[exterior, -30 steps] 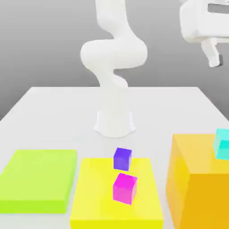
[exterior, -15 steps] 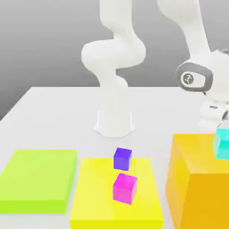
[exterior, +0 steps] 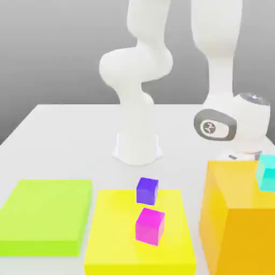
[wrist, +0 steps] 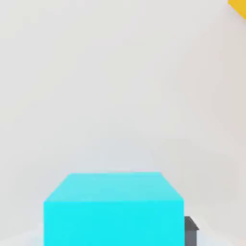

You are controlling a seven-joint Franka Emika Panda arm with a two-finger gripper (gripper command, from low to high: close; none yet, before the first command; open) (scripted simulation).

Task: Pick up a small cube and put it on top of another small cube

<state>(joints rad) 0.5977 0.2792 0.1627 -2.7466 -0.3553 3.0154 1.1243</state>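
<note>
Cyan small cube (wrist: 113,206) resting on the white bench (wrist: 120,96), directly under the hand (wrist: 113,236), behind the tall orange block (exterior: 236,220) in the exterior view. Hand closed narrow on the cube, dark finger (wrist: 190,229) against its side. Probably lift straight up, then carry toward the exterior view's left to the purple cube (exterior: 146,191).

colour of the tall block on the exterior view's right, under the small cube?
Orange-yellow tall block; clearest in the exterior view, cyan small cube on top.
</note>
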